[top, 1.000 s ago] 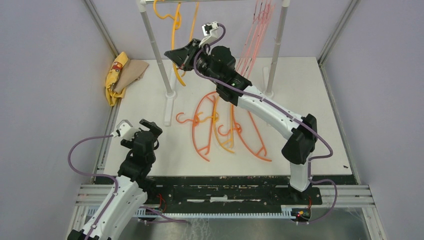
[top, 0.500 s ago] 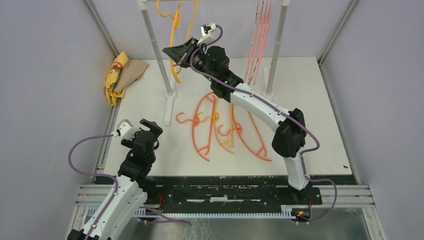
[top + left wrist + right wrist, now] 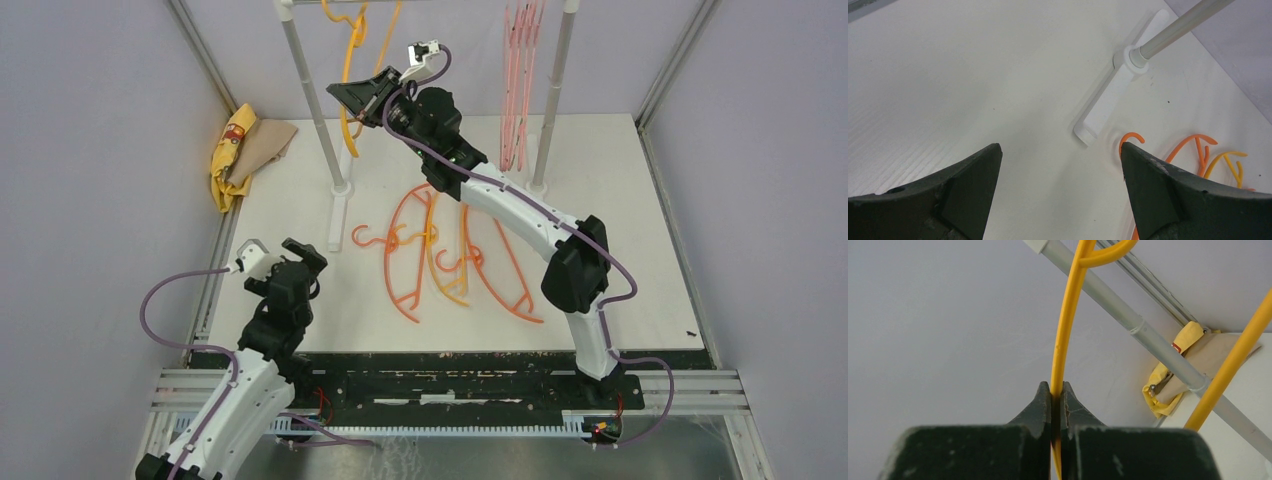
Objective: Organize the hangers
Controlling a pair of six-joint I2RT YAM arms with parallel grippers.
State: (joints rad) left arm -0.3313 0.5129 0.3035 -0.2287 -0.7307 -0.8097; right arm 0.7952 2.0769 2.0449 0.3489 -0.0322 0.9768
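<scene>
One yellow-orange hanger [image 3: 1068,315] — top cut off — pinched in the right end effector [image 3: 1057,390]; left end effector [image 3: 1060,155] agape.

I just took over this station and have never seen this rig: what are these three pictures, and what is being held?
Two robot arms with two-finger grippers are bolted at the near edge of the table. The overhead picture looks down from behind them; the other two come from a camera on each wrist. The right gripper is shut on a yellow hanger hanging at the white rack; pink hangers hang at the rack's other end. The left gripper is open, holds nothing, and hovers over the table. Loose on it lie orange and yellow hangers. A yellow cloth bundle sits at the far left edge.
</scene>
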